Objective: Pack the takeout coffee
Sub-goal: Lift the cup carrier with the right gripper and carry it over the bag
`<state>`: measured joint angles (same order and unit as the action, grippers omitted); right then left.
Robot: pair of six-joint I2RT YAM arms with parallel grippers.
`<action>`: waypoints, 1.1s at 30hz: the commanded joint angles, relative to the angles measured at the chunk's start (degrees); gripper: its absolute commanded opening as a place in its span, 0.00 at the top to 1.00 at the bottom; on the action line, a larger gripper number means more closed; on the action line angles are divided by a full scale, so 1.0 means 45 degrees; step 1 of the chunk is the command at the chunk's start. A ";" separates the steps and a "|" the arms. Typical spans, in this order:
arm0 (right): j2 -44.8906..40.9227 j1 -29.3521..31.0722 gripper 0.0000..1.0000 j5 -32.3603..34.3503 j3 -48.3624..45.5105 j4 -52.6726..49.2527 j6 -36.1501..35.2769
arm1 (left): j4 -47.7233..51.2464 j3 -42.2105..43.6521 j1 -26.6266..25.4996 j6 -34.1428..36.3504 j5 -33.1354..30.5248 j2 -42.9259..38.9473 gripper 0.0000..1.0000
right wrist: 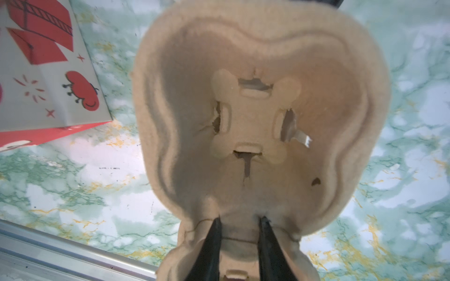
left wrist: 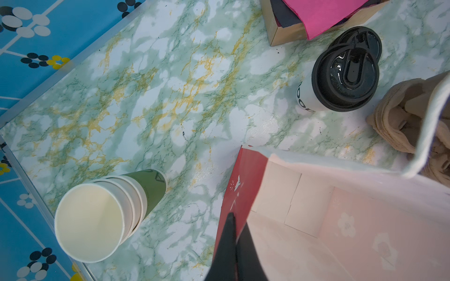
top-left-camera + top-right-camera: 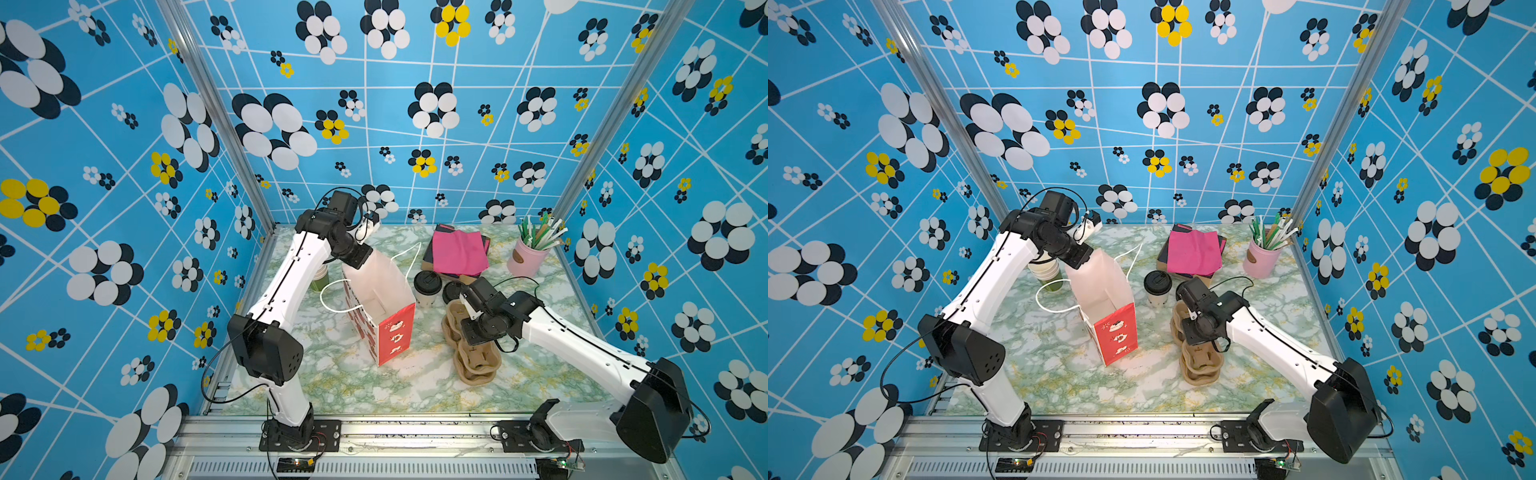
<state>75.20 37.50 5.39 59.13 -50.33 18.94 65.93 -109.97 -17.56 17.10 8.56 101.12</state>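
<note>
While left gripper (image 2: 235, 223) pinches the gift bag (image 2: 341, 219), right gripper (image 1: 239, 219) clamps cup carrier (image 1: 255, 121).

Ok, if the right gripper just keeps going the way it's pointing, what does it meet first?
The brown pulp cup carrier: the right gripper points down into it, fingertips flanking its middle ridge. Beyond that, probably the table. The gift bag lies off that line.

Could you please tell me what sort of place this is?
Most likely a robot test cell staged as a takeout coffee counter: two bench-mounted arms inside a patterned, aluminium-framed enclosure, with a lidded coffee cup, pulp cup carrier and gift bag.
</note>
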 commanded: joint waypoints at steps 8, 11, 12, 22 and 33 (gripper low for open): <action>-0.1627 0.0135 0.76 0.1013 0.2335 -0.1307 -0.0585 | 0.0121 0.0139 0.0075 -0.0222 0.0207 -0.0379 1.00; -0.1958 0.0137 0.77 0.1157 0.3294 -0.1429 -0.1047 | 0.0114 0.0141 0.0080 -0.0246 0.0259 -0.0384 1.00; -0.1984 0.0141 0.77 0.1183 0.3687 -0.1515 -0.1202 | 0.0101 0.0116 0.0091 -0.0261 0.0281 -0.0379 1.00; -0.0683 0.0229 0.77 -0.0131 0.8331 -0.1436 -0.1975 | 0.0077 -0.0132 0.0092 -0.0495 0.0618 -0.0304 1.00; 0.1675 0.1636 0.77 -0.2059 1.0962 0.0763 -0.0920 | 0.0405 -0.0836 0.0208 -0.1028 0.0975 0.0032 1.00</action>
<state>81.10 43.16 -0.93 106.32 -51.11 12.71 66.26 -111.57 -17.43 14.55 11.25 101.03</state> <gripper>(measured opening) 0.234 0.046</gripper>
